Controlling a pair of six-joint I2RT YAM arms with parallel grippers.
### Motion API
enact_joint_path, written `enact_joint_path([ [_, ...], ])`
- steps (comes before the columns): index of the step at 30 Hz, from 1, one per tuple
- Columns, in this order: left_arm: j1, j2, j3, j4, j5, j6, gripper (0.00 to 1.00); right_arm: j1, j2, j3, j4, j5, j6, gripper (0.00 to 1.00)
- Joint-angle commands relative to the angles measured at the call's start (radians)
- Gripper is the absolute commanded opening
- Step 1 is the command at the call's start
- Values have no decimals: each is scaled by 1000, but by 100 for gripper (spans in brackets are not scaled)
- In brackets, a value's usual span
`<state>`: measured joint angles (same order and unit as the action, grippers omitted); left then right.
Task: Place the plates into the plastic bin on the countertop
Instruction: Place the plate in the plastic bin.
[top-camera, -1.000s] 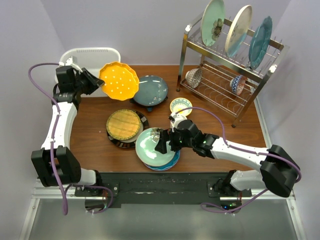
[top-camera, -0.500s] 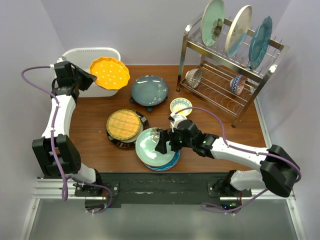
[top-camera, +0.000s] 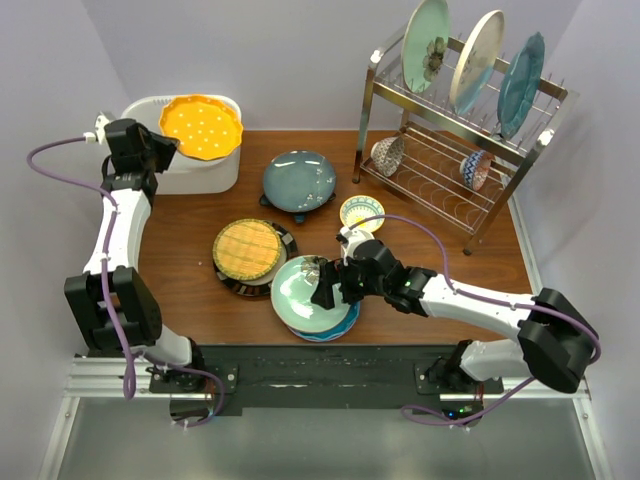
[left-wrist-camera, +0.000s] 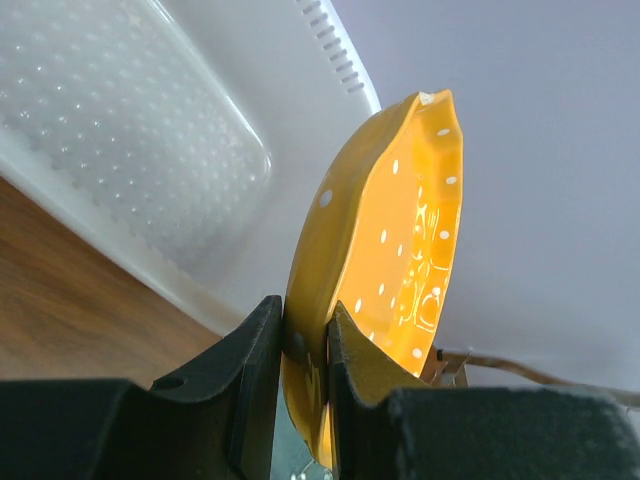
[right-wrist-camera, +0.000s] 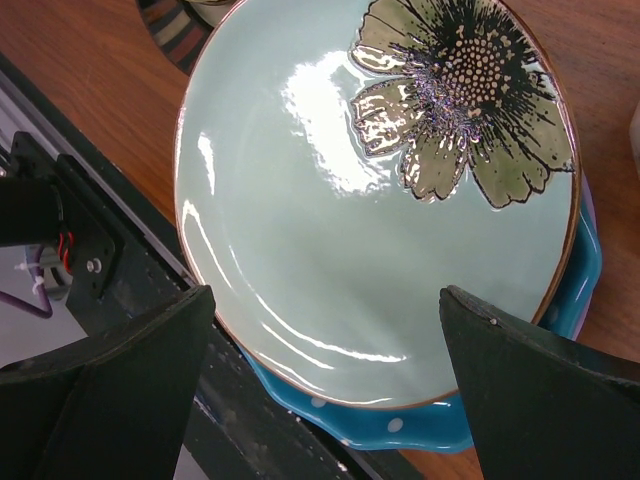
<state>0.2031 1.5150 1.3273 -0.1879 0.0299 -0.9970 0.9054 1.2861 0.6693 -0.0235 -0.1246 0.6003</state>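
While the orange plate (top-camera: 202, 127) is being swung over the bin (top-camera: 200, 178) by clenched left fingers (left-wrist-camera: 250, 380), release is being neared; right fingers (right-wrist-camera: 120, 390) are being held spread.

The scene is lit brightly and evenly from above, only soft shadows being cast on the countertop (top-camera: 190, 270), while white glare streaks are seen on the pale green floral plate (right-wrist-camera: 330, 130) and the orange plate (left-wrist-camera: 415, 270), and the dark foreground at the bottom of both wrist views is rendered out of focus.
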Motion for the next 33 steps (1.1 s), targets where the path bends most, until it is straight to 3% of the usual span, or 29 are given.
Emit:
enact_joint_path([
  [1, 13, 7, 59, 232, -28, -81, 0, 7, 2, 38, 0, 3, -20, 99],
  [11, 15, 80, 98, 245, -99, -74, 0, 6, 2, 42, -7, 6, -19, 99],
  [33, 16, 283, 337, 151, -220, 72, 0, 6, 7, 49, -3, 0, -17, 99],
])
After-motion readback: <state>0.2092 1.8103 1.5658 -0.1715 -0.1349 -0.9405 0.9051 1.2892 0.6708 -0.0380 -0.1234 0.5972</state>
